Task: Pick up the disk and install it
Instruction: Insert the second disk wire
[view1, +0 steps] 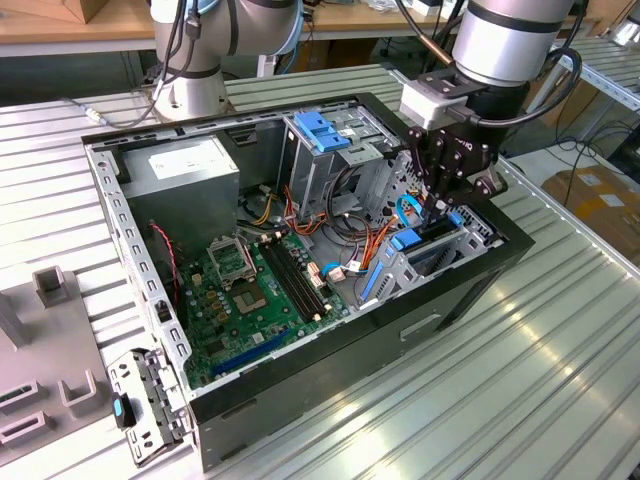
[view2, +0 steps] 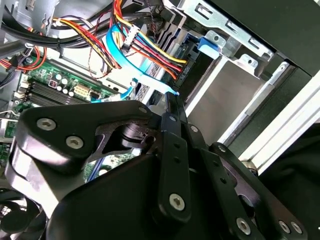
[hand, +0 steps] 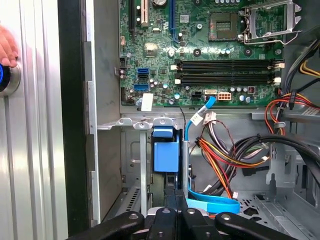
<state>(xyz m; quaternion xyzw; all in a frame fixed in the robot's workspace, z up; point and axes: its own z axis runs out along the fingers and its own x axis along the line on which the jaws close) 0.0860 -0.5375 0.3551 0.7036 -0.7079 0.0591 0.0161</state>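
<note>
The disk (view1: 408, 241) stands on edge in the metal drive bay at the front corner of the open computer case (view1: 330, 370), on the exterior view's right. Its bright blue carrier rail and end tab (hand: 165, 151) show at the slot; most of the drive is hidden by the bay walls. My gripper (view1: 441, 206) hangs straight over that bay, its black fingers (hand: 171, 196) pressed together with nothing between them. In the second wrist view the gripper (view2: 173, 100) ends beside a light blue data cable (view2: 150, 80), with a blue tab (view2: 210, 43) further on.
The motherboard (hand: 200, 60) covers part of the case floor. Orange, red and yellow power cables (hand: 220, 155) crowd the space beside the bay. A tall drive cage with a blue latch (view1: 322, 130) stands behind. A person's hand (hand: 6, 46) rests on a button on the ribbed table (view1: 520, 380).
</note>
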